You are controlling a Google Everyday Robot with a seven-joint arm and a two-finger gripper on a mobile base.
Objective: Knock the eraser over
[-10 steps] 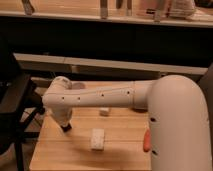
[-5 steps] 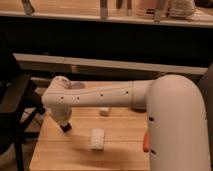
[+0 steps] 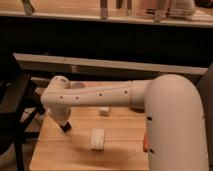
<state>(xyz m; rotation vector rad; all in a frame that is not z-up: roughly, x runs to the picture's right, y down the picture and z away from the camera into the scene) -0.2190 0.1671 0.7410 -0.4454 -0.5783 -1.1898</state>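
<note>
The eraser (image 3: 97, 139) is a white rectangular block on the wooden table (image 3: 120, 150), near its middle front. My white arm reaches from the right across to the left. Its dark gripper (image 3: 65, 126) points down at the table's left part, to the left of the eraser and a little farther back, apart from it. Nothing shows in the gripper.
A smaller white object (image 3: 104, 111) lies on the table behind the eraser, just under my arm. A dark chair (image 3: 15, 107) stands off the table's left edge. A long shelf (image 3: 100, 62) and a dark wall run behind the table.
</note>
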